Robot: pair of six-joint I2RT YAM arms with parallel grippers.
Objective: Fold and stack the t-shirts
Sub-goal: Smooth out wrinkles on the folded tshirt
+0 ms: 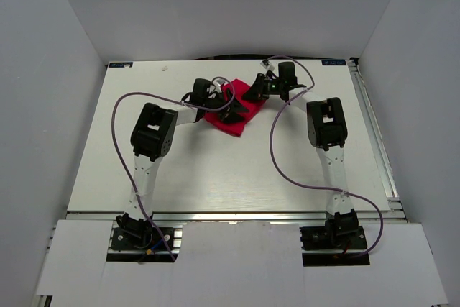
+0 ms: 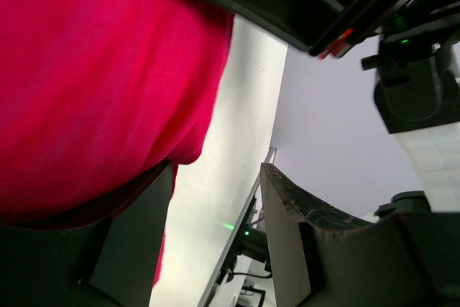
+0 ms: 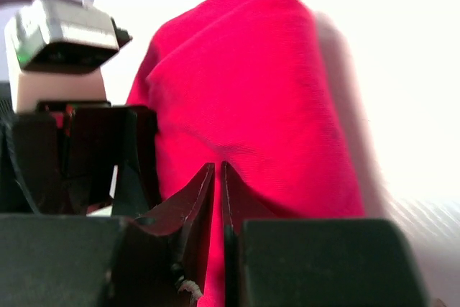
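Item under inspection: the red t-shirt (image 1: pixel 228 126). It is lying folded in a compact packet, mostly flat, directly between the two claws and touching both. Folded edges are showing.

Right claw (image 3: pixel 218 167): its jaws are pressing almost together, and red cloth is showing in the slit between them, so it appears to be pinching a thin edge of the shirt. The bulk of the cloth is rising just ahead of its tips.

Left claw (image 2: pixel 215 170): its jaws are standing spread. Cloth is draping over one finger (image 2: pixel 136 249). The other finger is standing apart from the cloth with bare table (image 1: pixel 215 177) showing in the gap. It is gripping nothing.

Assessment: the step in hand looks like adjusting the shirt after folding. The folding of this shirt is judged to be at a late stage.

Recommendations:
- The left claw should be closing only once a folded edge is sitting fully between its fingers. It should not close on a wad.
- The two claws should then be moving together evenly, keeping the cloth low over the table so it stays folded.
- The right claw's hold is looking shallow, so a sharp pull could be slipping the cloth out.
- The claws are working very near each other, so finger contact is a risk.
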